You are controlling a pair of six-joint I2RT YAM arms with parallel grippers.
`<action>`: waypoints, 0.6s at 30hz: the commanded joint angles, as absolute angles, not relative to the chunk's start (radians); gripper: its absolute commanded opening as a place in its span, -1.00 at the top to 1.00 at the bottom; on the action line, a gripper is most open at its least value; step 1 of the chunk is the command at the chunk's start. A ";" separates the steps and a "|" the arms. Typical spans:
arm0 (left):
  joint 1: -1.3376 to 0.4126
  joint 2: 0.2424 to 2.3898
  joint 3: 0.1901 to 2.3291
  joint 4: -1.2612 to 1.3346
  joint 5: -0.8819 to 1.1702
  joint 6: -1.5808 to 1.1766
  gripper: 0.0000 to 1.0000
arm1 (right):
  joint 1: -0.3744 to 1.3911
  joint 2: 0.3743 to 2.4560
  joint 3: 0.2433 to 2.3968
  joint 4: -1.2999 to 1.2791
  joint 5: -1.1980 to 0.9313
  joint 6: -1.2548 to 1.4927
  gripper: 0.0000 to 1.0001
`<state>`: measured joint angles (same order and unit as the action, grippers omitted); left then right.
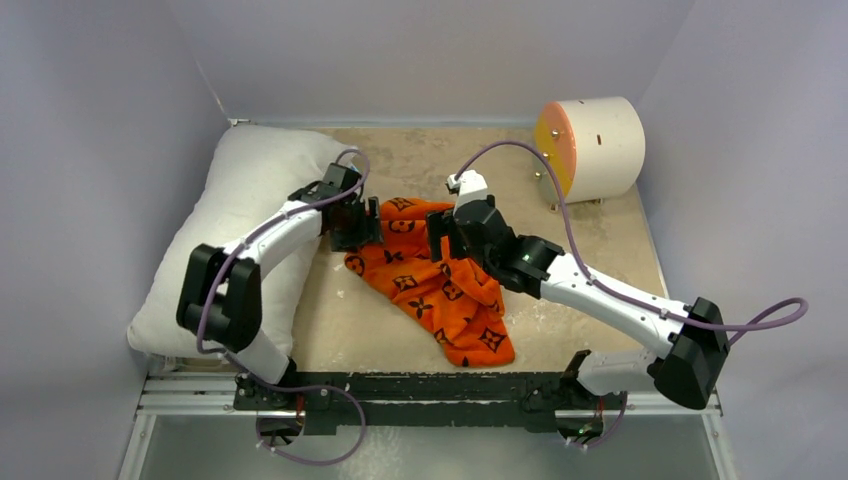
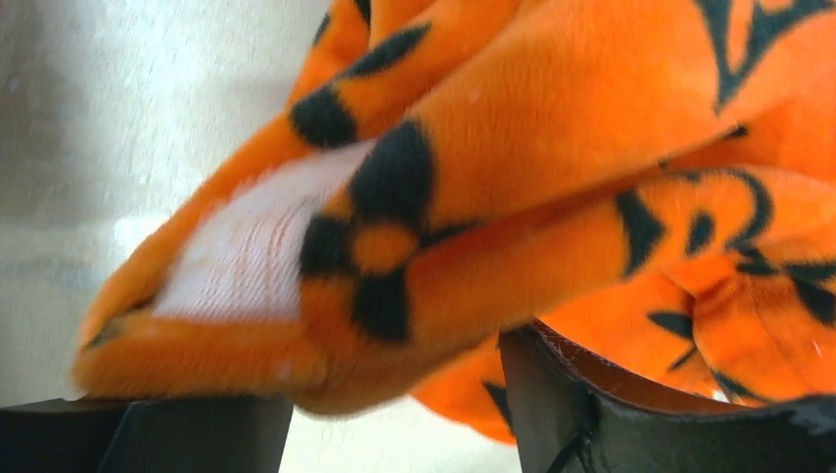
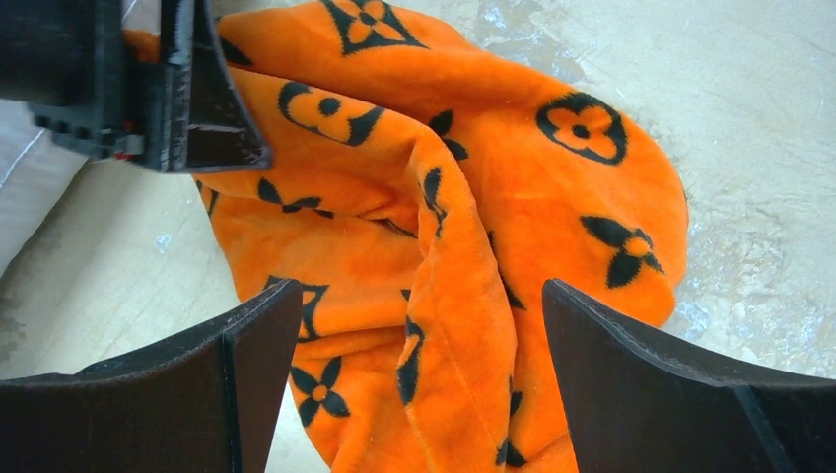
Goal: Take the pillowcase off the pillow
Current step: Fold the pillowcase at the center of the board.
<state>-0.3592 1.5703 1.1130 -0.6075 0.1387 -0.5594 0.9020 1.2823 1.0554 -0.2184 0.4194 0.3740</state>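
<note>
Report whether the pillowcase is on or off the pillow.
Off. The pillowcase lies crumpled on the table, beside the bare white pillow; no orange fabric covers it.

Left wrist view is mush: pillowcase (image 2: 552, 148) blurred just above the left end effector (image 2: 394, 374), running off top and right edges, can't tell if it's pinched. Left of the right end effector (image 3: 422, 286), the pillow (image 3: 25, 187) is just a cropped sliver.
</note>
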 commanded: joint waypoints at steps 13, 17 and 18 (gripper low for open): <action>-0.354 2.026 1.997 -0.798 0.048 -0.437 0.99 | 0.854 1.241 1.005 -0.201 0.375 0.426 -0.81; -0.354 2.188 2.120 -0.887 0.059 -0.407 -0.05 | 0.846 1.256 1.011 -0.194 0.364 0.419 -0.83; -0.354 2.183 2.096 -0.874 0.048 -0.405 -0.23 | 0.845 1.254 1.011 -0.195 0.362 0.417 -0.83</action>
